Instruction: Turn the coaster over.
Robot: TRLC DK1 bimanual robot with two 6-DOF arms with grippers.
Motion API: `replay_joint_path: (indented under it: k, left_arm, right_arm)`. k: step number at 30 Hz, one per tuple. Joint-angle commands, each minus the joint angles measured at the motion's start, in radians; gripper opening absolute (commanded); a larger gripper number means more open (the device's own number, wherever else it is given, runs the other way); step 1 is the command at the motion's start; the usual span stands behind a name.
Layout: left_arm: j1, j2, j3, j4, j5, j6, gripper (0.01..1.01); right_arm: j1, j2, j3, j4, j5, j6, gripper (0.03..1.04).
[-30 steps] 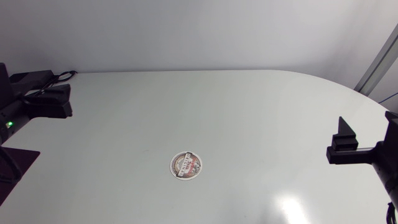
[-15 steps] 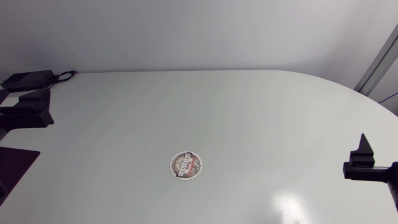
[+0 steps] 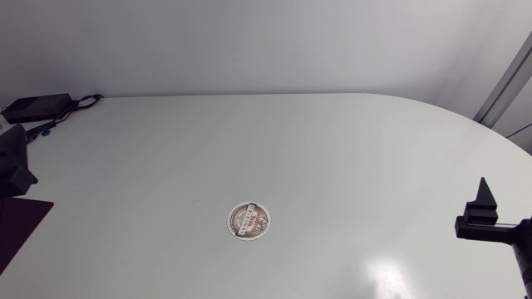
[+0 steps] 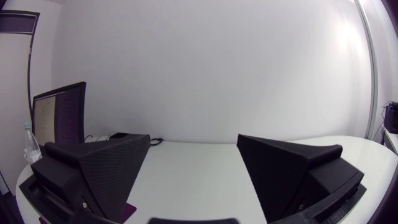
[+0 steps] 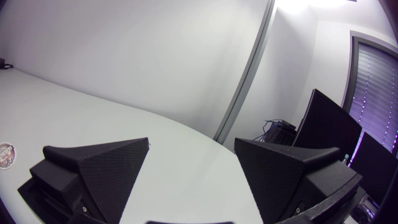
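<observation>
Coaster (image 3: 248, 221) was seen lying flat on the table (image 3: 349, 141), printed face up, a little nearer the front edge than the middle, with nothing touching it. Its print was too small to be made out. Both arms were found at the table's sides, well apart from the coaster. The right gripper (image 5: 191, 149) was shown with its jaws spread wide and nothing between them. In its wrist view most of the coaster could be seen, cut off at the frame's edge, out beyond one finger. From above, that gripper was seen only in part, as a black block with one pointed tip, the rest being cut off. The left gripper (image 4: 193, 148) was likewise shown with jaws wide apart and only bare table ahead of them. From above, little of it but a dark corner could be made out. A black adapter (image 3: 35, 106) with its cable was noted at the far left corner. A dark sheet (image 3: 21, 226) was partly cut off at the left edge.
</observation>
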Motion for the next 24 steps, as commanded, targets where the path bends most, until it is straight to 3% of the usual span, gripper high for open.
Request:
replay_joint_path:
  k: [1, 5, 10, 13, 17, 24]
  left_arm:
    - [-0.005, -0.061, -0.033, -0.004, -0.018, -0.007, 0.984]
    - [-0.005, -0.13, -0.064, -0.034, -0.018, -0.022, 0.982]
    - [0.001, -0.211, -0.129, -0.047, -0.02, -0.025, 0.982]
    - [0.002, -0.213, -0.149, -0.047, -0.02, -0.038, 0.982]
    - [0.001, -0.211, -0.168, -0.041, -0.018, -0.098, 0.984]
    - [0.024, -0.213, -0.245, -0.004, 0.106, -0.13, 0.982]
  right_arm:
    - [-0.015, -0.012, -0.016, 0.022, 0.01, 0.055, 1.0]
    - [-0.009, -0.012, -0.022, 0.034, -0.014, 0.087, 1.0]
    - [0.014, -0.012, -0.037, 0.025, -0.146, 0.097, 0.99]
    - [0.014, -0.01, -0.05, 0.018, -0.238, 0.044, 0.99]
    - [0.012, -0.01, -0.054, 0.013, -0.251, 0.109, 0.99]
    - [0.014, -0.012, -0.089, 0.041, -0.383, 0.139, 0.99]
